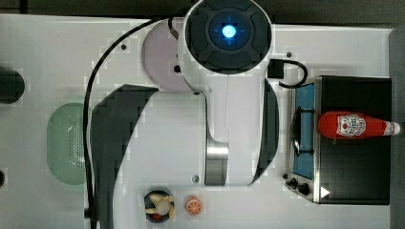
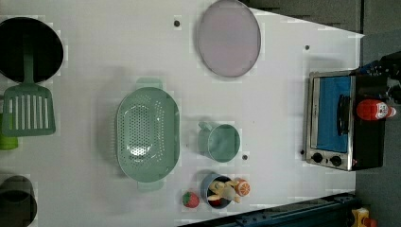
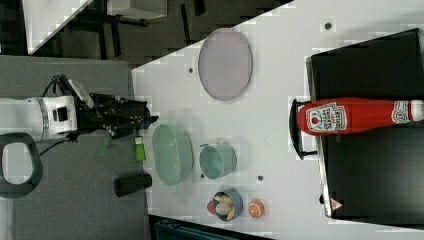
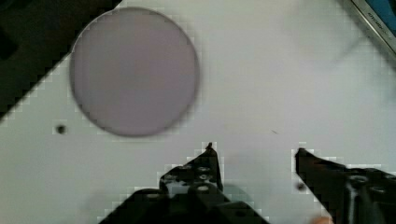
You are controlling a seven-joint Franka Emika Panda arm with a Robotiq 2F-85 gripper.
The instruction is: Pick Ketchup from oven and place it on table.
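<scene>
Red ketchup on oven top — lying on its side

The pincer hangs parted and empty, fingers spread.

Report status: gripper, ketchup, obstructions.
Gripper open, empty, above white table. Red plastic ketchup bottle lying on top of black toaster oven, untouched. Nothing blocking the bottle.

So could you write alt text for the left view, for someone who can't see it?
A red ketchup bottle sits on top of a small black toaster oven at the left view's right edge of a white table. Also on the table are a pale-purple plate, a green colander and a green cup.
</scene>
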